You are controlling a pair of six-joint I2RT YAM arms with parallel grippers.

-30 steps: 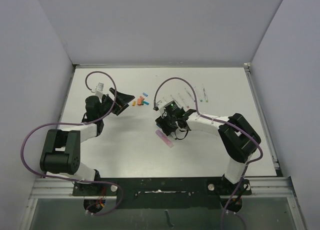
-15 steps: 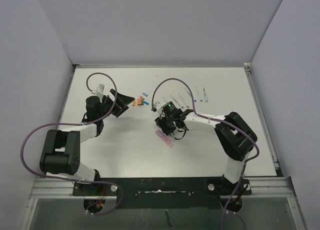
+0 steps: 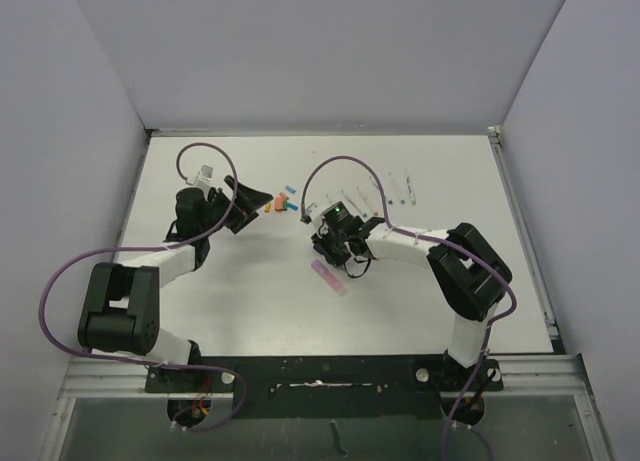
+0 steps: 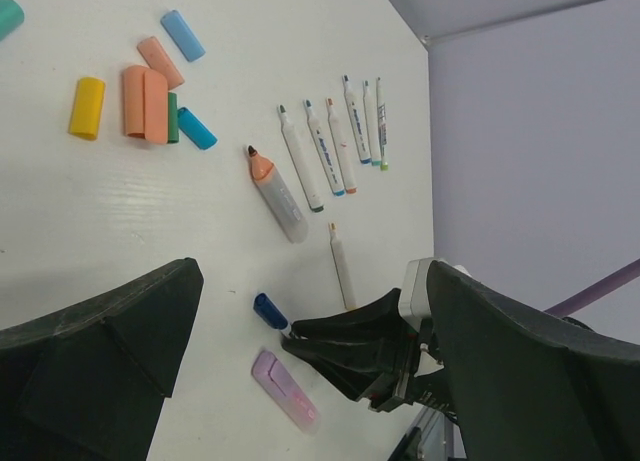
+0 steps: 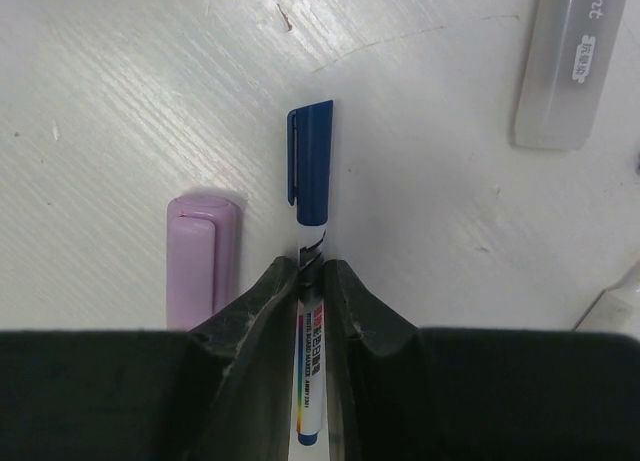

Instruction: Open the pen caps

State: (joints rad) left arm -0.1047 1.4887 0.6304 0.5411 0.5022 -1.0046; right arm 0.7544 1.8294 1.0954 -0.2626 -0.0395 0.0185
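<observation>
Beyond the tips of the right end effector (image 5: 312, 266), which is pinching the pen barrel (image 5: 308, 371), the blue cap (image 5: 310, 176) is projecting along the finger axis; the left end effector (image 4: 310, 276), spread, is hovering well apart.

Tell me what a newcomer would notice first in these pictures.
First comes the right gripper, shut on a white pen near the table's middle. The pen's dark blue cap is on and sticks out past the fingertips. Next is the bright heap of loose caps toward the far side, in yellow, orange, green and blue, with a row of uncapped pens lying to its right.
</observation>
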